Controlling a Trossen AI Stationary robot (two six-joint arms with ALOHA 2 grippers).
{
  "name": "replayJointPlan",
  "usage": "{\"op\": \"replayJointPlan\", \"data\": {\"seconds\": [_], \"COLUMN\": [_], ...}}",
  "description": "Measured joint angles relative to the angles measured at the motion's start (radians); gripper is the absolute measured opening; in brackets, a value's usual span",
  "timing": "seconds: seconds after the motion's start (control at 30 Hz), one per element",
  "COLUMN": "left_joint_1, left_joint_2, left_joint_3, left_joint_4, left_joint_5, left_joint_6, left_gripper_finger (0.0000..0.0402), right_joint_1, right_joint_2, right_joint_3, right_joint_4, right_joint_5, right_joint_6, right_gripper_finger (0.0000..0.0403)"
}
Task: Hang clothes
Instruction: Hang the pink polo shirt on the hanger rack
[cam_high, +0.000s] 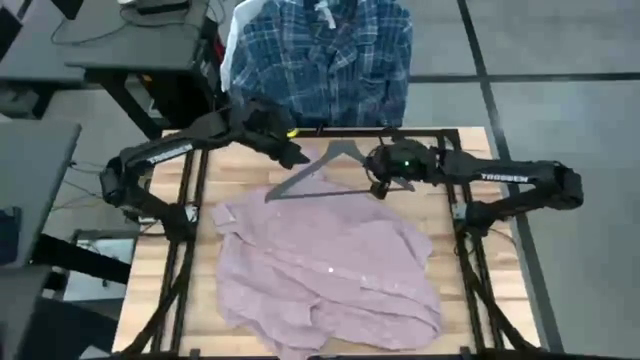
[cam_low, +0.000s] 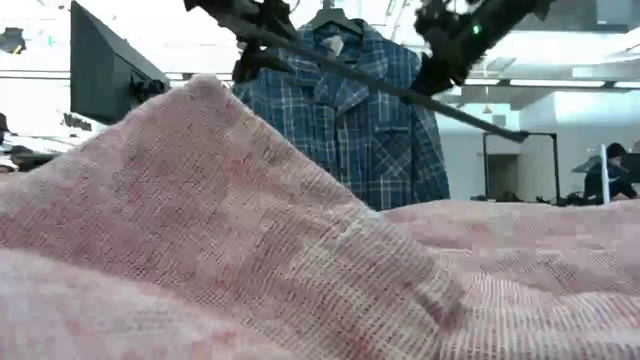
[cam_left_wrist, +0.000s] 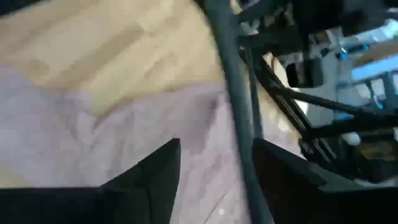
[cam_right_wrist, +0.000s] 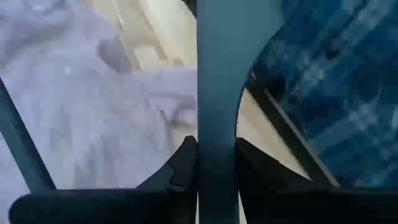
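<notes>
Dusty pink cloth covers most of the wooden table (cam_high: 465, 140): the pink shirt (cam_high: 325, 265) lies crumpled flat, below and between both grippers, and none of the fingers touch it. On the left, the left gripper (cam_high: 297, 155) hovers above the shirt's far edge with its fingers (cam_left_wrist: 152, 177) partly open; one arm of the dark hanger (cam_high: 325, 165) runs through the gap between them, and the wrist view does not show them pressing on it. Further right, the right gripper (cam_high: 380, 185) is closed narrow on the hanger's other arm, its fingers (cam_right_wrist: 186, 163) tight against both sides of the bar (cam_right_wrist: 217, 112), holding the hanger up off the shirt. Beyond both grippers, past the table's far edge, the plaid shirt (cam_high: 320, 60) hangs up with its front facing the table, well apart from the pink one
</notes>
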Motion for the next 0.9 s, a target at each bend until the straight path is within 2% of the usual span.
{"op": "replayJointPlan", "data": {"seconds": [0.27,0.73,0.9], "left_joint_1": [-0.009,-0.040,-0.059], "left_joint_2": [0.025,0.040,0.057], "left_joint_3": [0.000,0.000,0.000], "left_joint_4": [0.104,0.111,0.124], "left_joint_5": [0.109,0.131,0.096], "left_joint_6": [-0.032,-0.063,-0.037], "left_gripper_finger": [0.0182,0.0182,0.0178], "right_joint_1": [0.000,-0.001,0.000], "right_joint_2": [0.000,-0.001,-0.001], "right_joint_3": [0.005,0.007,0.007], "right_joint_4": [-0.017,0.045,0.055], "right_joint_5": [0.007,0.019,0.017], "right_joint_6": [0.005,0.014,0.011], "right_gripper_finger": [0.0065,0.0065,0.0065]}}
